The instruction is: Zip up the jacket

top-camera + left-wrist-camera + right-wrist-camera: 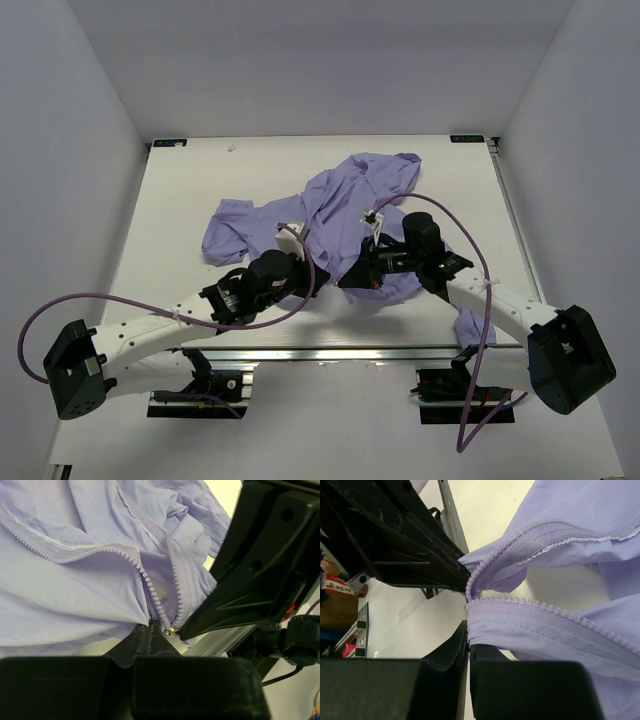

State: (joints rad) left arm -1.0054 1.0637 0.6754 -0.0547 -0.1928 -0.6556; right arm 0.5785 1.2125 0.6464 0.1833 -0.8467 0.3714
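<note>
Both pinch the jacket (340, 205) toward the counter's (180, 200) near edge: left gripper (150, 630) clamped at the zipper (150, 587) bottom, right gripper (468, 637) clamped on zipper tape. Fabric spreads toward the far right corner.

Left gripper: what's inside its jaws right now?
The left gripper is shut on the jacket at the bottom end of its zipper, beside a small metal piece. How much fabric sits between the fingers is covered by them.
</note>
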